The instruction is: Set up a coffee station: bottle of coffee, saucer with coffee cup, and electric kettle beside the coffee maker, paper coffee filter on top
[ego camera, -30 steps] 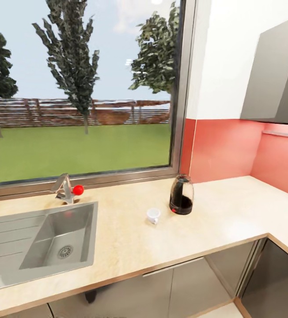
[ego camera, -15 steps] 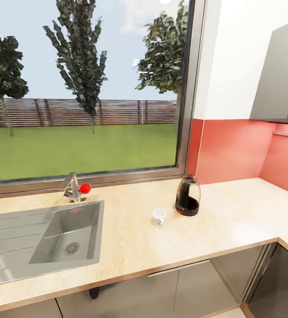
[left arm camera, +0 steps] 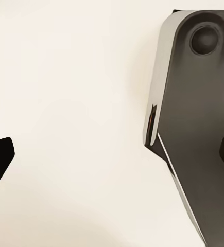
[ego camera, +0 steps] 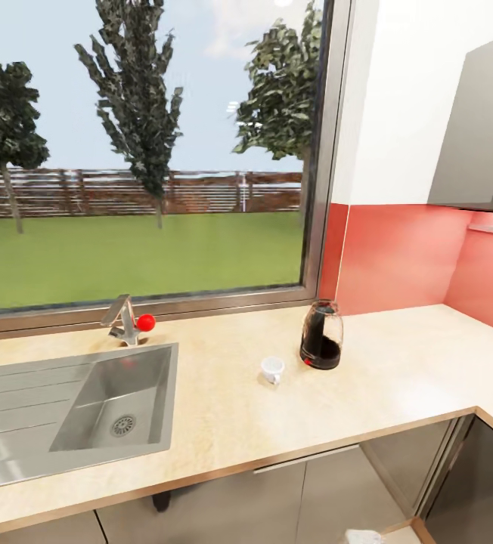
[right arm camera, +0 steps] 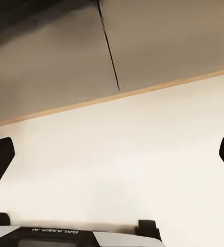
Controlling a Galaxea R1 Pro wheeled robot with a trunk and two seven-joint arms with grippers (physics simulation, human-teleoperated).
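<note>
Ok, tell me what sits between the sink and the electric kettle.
In the head view, only the coffee cup sits on the kitchen countertop between the sink and the electric kettle, closer to the kettle.

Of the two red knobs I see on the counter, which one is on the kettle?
The small red button low at the base of the electric kettle, right of the coffee cup. The other is the larger red ball on the sink tap.

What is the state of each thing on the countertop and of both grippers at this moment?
electric kettle: upright on the kitchen countertop, dark liquid in its lower part.
coffee cup: on the countertop beside the kettle, apart from it, no saucer under it.
sink: basin empty.
left gripper: open, holding nothing.
right gripper: open, holding nothing.
</note>
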